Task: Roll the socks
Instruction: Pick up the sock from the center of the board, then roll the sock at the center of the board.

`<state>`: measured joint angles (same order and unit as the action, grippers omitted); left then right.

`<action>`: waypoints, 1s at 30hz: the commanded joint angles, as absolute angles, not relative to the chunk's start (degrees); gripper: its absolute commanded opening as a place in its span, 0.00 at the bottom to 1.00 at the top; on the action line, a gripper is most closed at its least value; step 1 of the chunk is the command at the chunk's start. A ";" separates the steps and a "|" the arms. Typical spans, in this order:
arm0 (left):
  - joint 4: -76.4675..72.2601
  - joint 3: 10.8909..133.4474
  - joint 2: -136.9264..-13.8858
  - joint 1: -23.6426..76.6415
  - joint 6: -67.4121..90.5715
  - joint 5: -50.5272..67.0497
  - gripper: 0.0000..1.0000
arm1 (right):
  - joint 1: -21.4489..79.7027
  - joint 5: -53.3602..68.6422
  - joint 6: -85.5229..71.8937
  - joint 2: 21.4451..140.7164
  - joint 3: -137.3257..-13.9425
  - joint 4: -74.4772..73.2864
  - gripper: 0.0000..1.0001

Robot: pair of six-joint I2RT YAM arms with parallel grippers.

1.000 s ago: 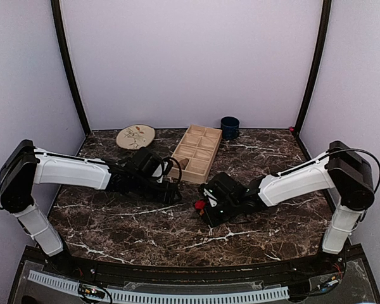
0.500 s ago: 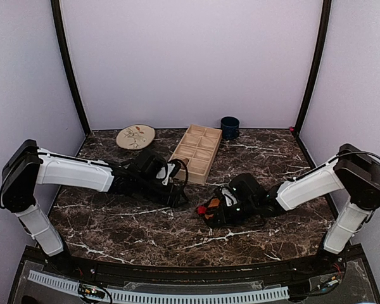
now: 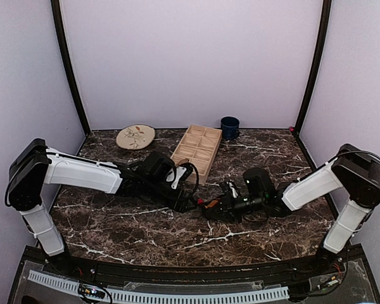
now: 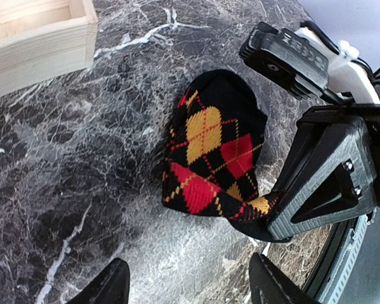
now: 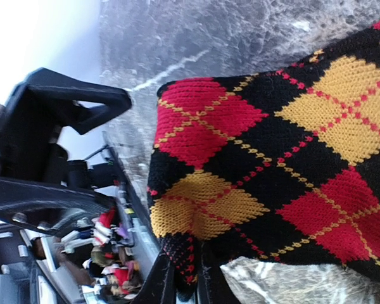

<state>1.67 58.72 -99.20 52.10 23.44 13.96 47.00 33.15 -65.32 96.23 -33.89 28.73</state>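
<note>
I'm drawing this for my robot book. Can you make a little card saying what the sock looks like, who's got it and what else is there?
sock: black with red and yellow diamonds, lying on the table
right gripper: shut on the sock's edge
left gripper: open, not touching the sock
also there: wooden tray, plate, blue cup at the back

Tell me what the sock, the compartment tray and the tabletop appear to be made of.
Sock: knitted yarn, matte; stitch rows show in the black, red and yellow argyle.
Compartment tray: pale, unfinished-looking wood; grain lines on its wall.
Tabletop: dark marble look with white veins, slightly glossy; could be stone or a printed laminate.
</note>
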 commanded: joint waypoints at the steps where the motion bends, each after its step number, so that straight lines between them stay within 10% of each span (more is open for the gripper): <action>1: 1.07 60.69 -99.89 52.45 21.34 14.49 0.68 | 44.84 39.22 -73.64 98.34 -31.15 38.80 0.10; 30: 4.53 66.98 -106.26 55.62 15.47 14.45 0.67 | 42.12 42.30 -96.78 111.23 -19.73 75.11 0.08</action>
